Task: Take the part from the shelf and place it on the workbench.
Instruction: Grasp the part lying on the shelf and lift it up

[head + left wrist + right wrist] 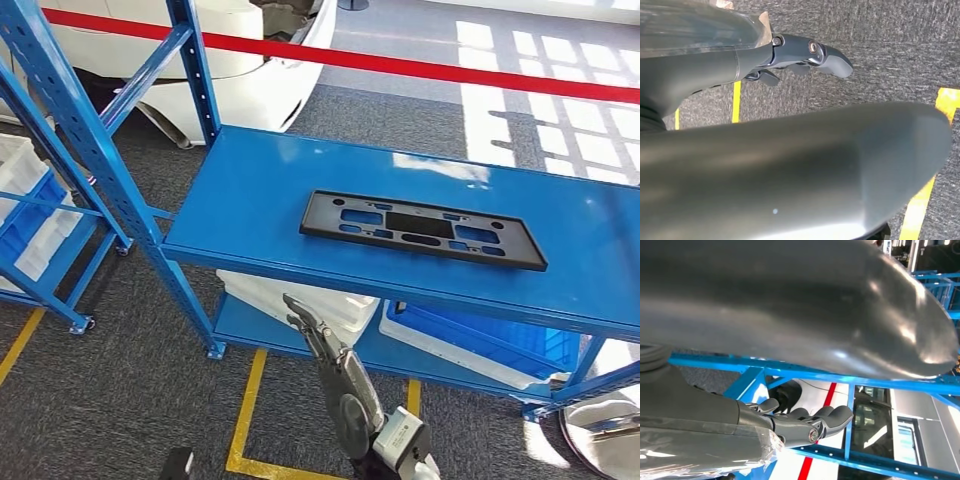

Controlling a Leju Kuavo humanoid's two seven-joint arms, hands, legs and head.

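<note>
The right hand [317,335], grey fingers extended and holding nothing, reaches up below the glossy blue metal shelf [249,200]. The flat black slotted plastic part [421,229] lies farther right; fingers may strike the shelf edge.

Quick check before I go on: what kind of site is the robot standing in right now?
Likely a factory or warehouse demo floor: blue steel shelving holding a black plastic part, storage bins below, yellow floor markings on grey carpet, and a red barrier tape behind.
</note>
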